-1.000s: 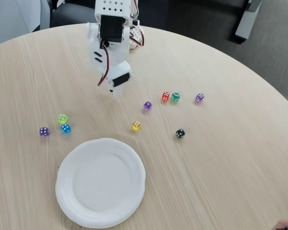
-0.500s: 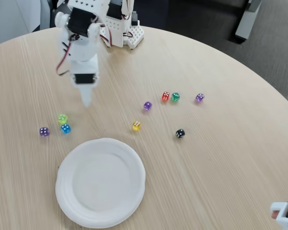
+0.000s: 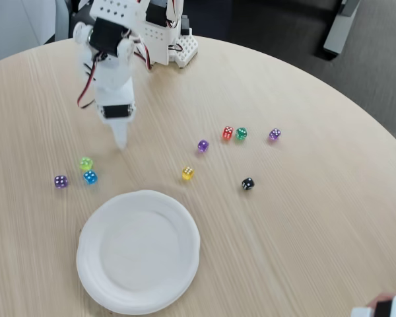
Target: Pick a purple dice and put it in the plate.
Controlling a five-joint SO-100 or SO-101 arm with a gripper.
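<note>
To do this reach well, I should pick one purple dice and commit: the deep violet one lies mid-table, left of the red die, well apart from my gripper. A darker one sits near the blue die. I should open wide before descending and come straight down over it. My fingers are partly open, holding nothing, hovering above bare table. The plate waits empty near the table's front edge
</note>
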